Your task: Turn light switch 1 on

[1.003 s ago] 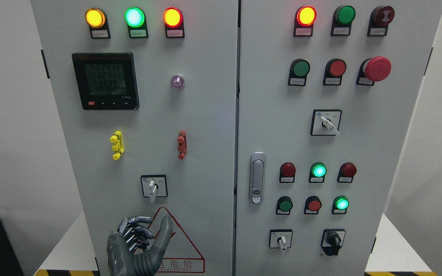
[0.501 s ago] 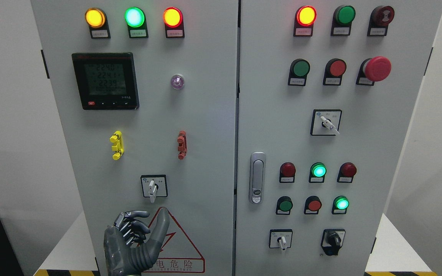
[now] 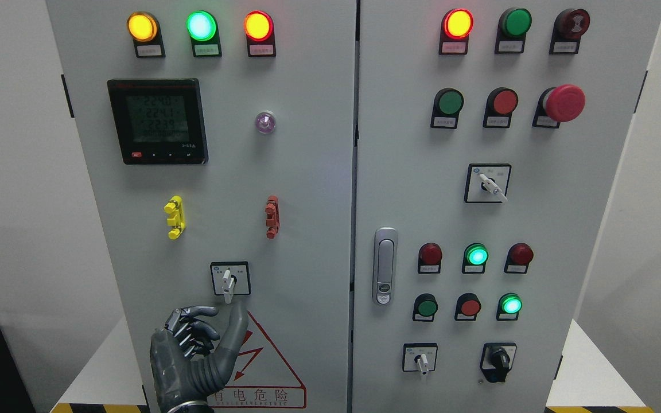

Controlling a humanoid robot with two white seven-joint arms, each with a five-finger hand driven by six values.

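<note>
**Grey hand poised under the selector switch**

The robot's dark grey left hand (image 3: 195,358) is hovering low against the pale grey cabinet door (image 3: 307,189), four fingers (image 3: 190,332) curling inward and gripping nothing, thumb sticking upward. Its thumb tip is sitting just beneath the small white-handled rotary switch in a black square frame (image 3: 229,280), whose handle is pointing straight down, above the red-bordered warning triangle (image 3: 270,367).

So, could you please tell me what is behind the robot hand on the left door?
Behind the left robot hand is the red-bordered warning triangle. Its right side and some characters show; its left part and peak are covered.
</note>
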